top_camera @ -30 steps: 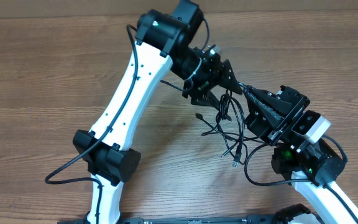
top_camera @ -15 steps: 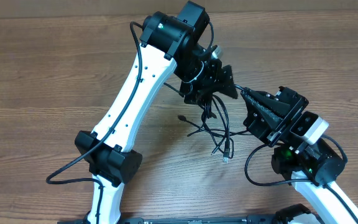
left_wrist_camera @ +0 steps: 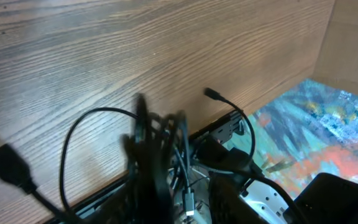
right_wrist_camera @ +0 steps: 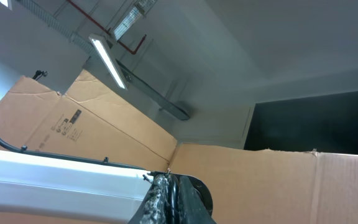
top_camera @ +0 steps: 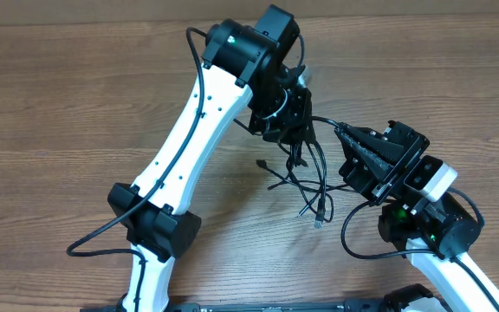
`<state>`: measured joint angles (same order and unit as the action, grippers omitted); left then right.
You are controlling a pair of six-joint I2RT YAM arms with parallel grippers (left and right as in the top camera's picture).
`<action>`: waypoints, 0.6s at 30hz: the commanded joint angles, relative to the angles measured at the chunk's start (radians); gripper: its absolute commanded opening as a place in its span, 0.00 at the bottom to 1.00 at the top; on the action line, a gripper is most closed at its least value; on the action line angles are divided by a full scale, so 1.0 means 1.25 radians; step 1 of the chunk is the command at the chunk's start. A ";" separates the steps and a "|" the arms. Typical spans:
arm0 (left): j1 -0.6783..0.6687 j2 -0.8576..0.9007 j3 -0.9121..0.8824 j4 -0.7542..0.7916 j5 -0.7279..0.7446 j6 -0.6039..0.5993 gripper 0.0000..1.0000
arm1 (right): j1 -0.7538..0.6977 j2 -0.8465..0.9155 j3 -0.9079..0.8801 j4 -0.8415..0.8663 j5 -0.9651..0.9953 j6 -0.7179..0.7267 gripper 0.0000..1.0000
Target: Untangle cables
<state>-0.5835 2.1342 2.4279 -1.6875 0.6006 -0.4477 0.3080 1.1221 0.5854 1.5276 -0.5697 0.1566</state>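
The cables (top_camera: 314, 178) are thin black cords in a tangled bundle between my two arms, and their plug ends (top_camera: 318, 223) hang above the wood. My left gripper (top_camera: 299, 130) reaches down from the far side, its jaws closed in on the top of the bundle. In the left wrist view the gripper (left_wrist_camera: 161, 134) is blurred, with strands running between its fingers and one loop (left_wrist_camera: 92, 115) arching left. My right gripper (top_camera: 338, 130) points up and left, shut on one cable strand. Its wrist view shows the gripper (right_wrist_camera: 174, 190) pinching a black cord.
The wooden table (top_camera: 76, 104) stretches left and behind. My left arm's white link (top_camera: 193, 121) crosses the middle, with its own thick wire (top_camera: 102, 238) looping at the front left. The right arm's base (top_camera: 431, 227) sits at the front right. Cardboard boxes (right_wrist_camera: 278, 186) fill the lower part of the right wrist view, with the ceiling above.
The left gripper's jaws were spread wide and have closed in on the cable bundle. The bundle has slid left and bunched up under it. The right arm has not moved.
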 commanded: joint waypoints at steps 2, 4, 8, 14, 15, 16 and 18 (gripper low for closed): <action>-0.019 -0.007 0.012 -0.002 -0.053 0.027 0.14 | -0.003 -0.003 0.010 0.040 0.012 -0.001 0.04; -0.023 -0.007 0.012 -0.002 -0.056 0.027 0.05 | -0.003 -0.003 0.010 0.039 0.012 -0.001 0.04; -0.025 -0.007 0.012 -0.002 -0.055 0.026 0.04 | -0.003 -0.003 0.010 0.039 0.011 -0.001 0.04; 0.004 -0.007 0.012 -0.002 -0.055 0.016 0.04 | -0.003 -0.003 0.010 0.017 -0.032 0.016 0.04; 0.013 -0.007 0.012 -0.002 -0.056 0.017 0.04 | -0.003 -0.003 0.010 0.010 -0.038 0.025 0.04; 0.027 -0.007 0.012 -0.002 -0.055 0.016 0.04 | -0.003 -0.003 0.010 0.005 -0.049 0.031 0.04; 0.063 -0.007 0.012 -0.002 -0.056 -0.001 0.04 | -0.003 -0.003 0.010 0.000 -0.058 0.055 0.04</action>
<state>-0.5720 2.1342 2.4279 -1.6878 0.5442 -0.4343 0.3080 1.1221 0.5854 1.5249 -0.6155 0.1734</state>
